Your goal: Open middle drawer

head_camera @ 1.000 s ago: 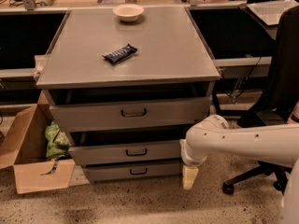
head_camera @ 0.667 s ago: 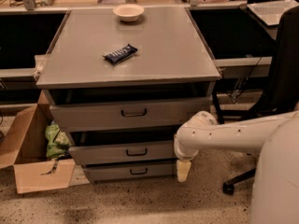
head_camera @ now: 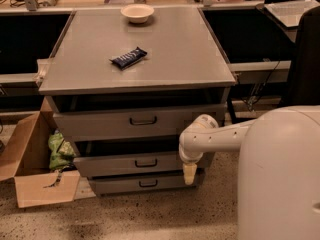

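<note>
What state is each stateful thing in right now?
Top drawer: ajar.
Middle drawer: partly out, handle free.
Bottom drawer: looks shut.
Box: flaps open.
Bowl: upright.
Laptop: open.
Gripper: points down at the drawers' right end, off the handles.

White arm (head_camera: 225,136) stretched left, bent downward — pincer (head_camera: 190,173) pointing floorward, low
</note>
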Robot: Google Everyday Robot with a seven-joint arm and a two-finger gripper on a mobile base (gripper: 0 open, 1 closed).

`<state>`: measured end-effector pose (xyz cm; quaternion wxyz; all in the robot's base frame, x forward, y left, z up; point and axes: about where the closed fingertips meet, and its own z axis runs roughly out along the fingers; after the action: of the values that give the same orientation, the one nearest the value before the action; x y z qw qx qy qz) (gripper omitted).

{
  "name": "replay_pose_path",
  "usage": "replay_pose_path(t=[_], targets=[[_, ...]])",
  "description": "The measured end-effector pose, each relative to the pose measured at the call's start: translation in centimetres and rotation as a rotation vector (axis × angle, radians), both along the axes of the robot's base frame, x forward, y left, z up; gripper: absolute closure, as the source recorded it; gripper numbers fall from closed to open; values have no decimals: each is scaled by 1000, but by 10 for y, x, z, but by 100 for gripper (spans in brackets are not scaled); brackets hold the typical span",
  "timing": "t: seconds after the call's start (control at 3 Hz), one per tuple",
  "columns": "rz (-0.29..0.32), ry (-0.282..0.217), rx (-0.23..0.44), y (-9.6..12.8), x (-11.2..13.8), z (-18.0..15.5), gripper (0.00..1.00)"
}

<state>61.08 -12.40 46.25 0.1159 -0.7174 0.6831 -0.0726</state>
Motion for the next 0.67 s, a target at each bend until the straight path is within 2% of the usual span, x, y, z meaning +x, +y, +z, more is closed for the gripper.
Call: replay_pose_path(t=[0.33, 0.67], targets=[[3, 34, 9, 4, 16, -25, 0], [-12, 72, 11, 4, 20, -54, 18]])
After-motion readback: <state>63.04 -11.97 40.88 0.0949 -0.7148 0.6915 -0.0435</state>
